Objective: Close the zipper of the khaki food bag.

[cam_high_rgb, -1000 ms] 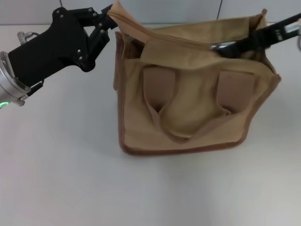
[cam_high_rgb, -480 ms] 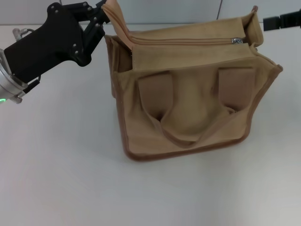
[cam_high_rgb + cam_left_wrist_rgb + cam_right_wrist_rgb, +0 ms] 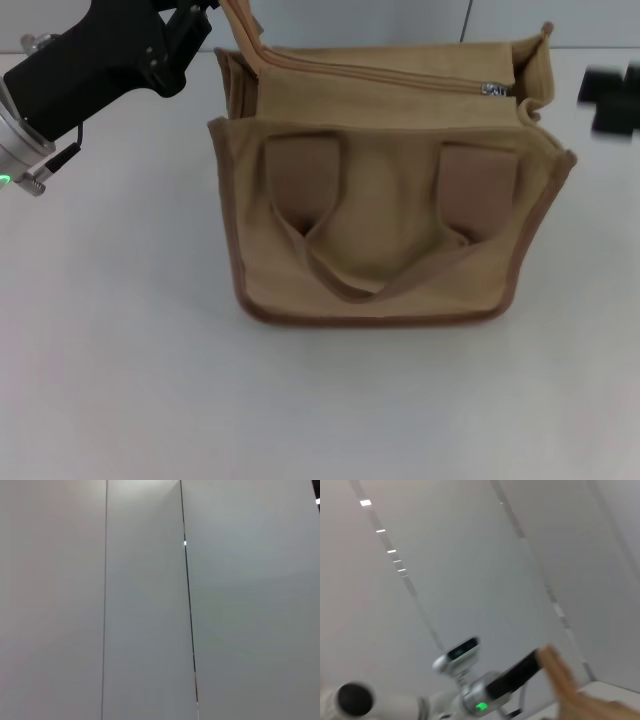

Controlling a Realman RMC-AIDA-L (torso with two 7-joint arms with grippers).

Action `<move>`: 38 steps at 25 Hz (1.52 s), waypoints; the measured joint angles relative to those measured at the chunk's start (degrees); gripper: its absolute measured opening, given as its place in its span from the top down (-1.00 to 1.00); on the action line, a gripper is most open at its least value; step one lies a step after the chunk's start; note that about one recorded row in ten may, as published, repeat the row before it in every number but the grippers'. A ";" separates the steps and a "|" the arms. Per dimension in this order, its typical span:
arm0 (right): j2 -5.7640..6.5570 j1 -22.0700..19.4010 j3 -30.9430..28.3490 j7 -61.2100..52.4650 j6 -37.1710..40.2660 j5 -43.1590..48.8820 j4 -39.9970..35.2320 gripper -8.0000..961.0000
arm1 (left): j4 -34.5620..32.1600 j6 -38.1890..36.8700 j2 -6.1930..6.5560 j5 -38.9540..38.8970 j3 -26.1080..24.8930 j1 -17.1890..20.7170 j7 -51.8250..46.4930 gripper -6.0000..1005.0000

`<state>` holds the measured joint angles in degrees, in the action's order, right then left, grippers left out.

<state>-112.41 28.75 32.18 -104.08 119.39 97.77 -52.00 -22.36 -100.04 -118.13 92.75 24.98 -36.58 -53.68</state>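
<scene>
My left gripper (image 3: 215, 8) pinches bag's far left corner tab — anchoring it so track stays taut. Khaki food bag (image 3: 385, 190) stands upright mid-table (image 3: 120, 380). Zipper (image 3: 385, 82) runs along top, silver slider (image 3: 491, 89) parked at right end — looks zipped shut, I judge. My right gripper (image 3: 610, 100) off bag at right edge, fingers — cannot tell.
</scene>
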 joint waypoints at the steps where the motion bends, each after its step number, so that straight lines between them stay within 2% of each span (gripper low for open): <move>1: -0.20 -0.38 0.05 3.47 1.53 0.64 1.79 0.40 | -0.18 0.30 0.00 -0.03 -0.01 -0.10 -0.52 0.89; 6: -1.78 -2.66 1.06 22.18 3.98 7.96 8.87 -0.01 | -0.57 0.59 -0.09 -0.23 -0.03 0.17 -2.96 0.89; 7: -2.28 -3.04 1.47 25.75 3.83 9.97 9.69 -0.09 | -0.56 0.59 -0.17 -0.32 -0.03 0.52 -3.10 0.89; 8: -3.51 -3.51 1.84 30.90 3.01 13.74 10.36 -0.17 | -0.49 0.60 -0.21 -0.39 -0.03 0.75 -3.13 0.89; 9: -3.51 -3.51 1.84 30.90 3.01 13.74 10.36 -0.25 | -0.33 0.61 -0.24 -0.46 -0.03 1.17 -3.13 0.89; 11: -4.78 -3.93 1.90 34.76 1.69 16.42 10.69 -0.40 | -0.12 0.68 -0.27 -0.49 0.01 1.80 -3.16 0.89; 13: -5.54 -4.27 1.94 37.55 0.21 17.86 11.40 -0.52 | -0.01 0.75 -0.32 -0.50 0.24 2.69 -3.61 0.88; 16: -5.85 -4.39 2.18 40.24 -2.11 18.75 13.42 -0.70 | -0.07 0.73 -0.25 -0.50 0.40 4.15 -5.39 0.88; 19: -5.87 -4.00 2.32 40.92 -3.78 18.85 14.97 -0.70 | -1.00 0.70 0.30 -0.31 0.43 5.82 -7.89 0.88; 21: -5.87 -3.81 2.32 40.95 -4.51 18.87 15.39 -0.70 | -1.89 0.67 1.11 0.26 0.52 6.93 -9.93 0.75; 25: -5.89 -3.73 2.90 41.02 -5.78 18.99 15.56 -0.70 | -4.31 -1.25 4.96 2.96 0.78 10.51 -17.54 0.49; 28: -5.98 -3.66 3.66 41.06 -7.46 19.03 15.71 -0.70 | -5.54 -4.80 7.67 5.18 0.90 12.91 -21.19 0.03; 30: -6.27 -3.62 3.78 41.19 -8.26 19.04 15.86 -0.70 | -5.85 -7.42 8.46 5.72 0.90 14.31 -21.57 -0.18; 32: -6.46 -3.61 3.81 42.61 -8.46 19.04 16.42 -0.70 | -6.31 -11.57 8.17 6.22 1.21 16.45 -18.74 -0.38; 34: -6.48 -3.63 3.81 43.39 -8.46 19.04 16.75 -0.70 | -6.52 -12.70 7.67 6.51 2.10 17.26 -16.37 -0.43; 35: -6.50 -3.80 3.80 44.58 -8.42 18.93 17.43 -0.70 | -6.68 -13.51 6.43 6.92 5.11 18.55 -11.52 -0.45; 36: -6.50 -3.80 3.80 44.58 -8.42 18.93 17.43 -0.70 | -6.68 -13.51 6.43 6.92 5.11 18.55 -11.52 -0.47; 37: -6.50 -3.97 3.78 45.36 -8.32 18.80 18.12 -0.70 | -6.68 -13.46 5.16 6.98 9.07 19.45 -6.68 -0.50; 38: -6.50 -3.97 3.78 45.36 -8.32 18.80 18.12 -0.70 | -6.68 -13.46 5.16 6.98 9.07 19.45 -6.68 -0.52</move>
<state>-118.91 24.78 35.96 -58.72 111.07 116.57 -33.88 -29.04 -113.50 -112.97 99.73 34.05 -17.14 -60.36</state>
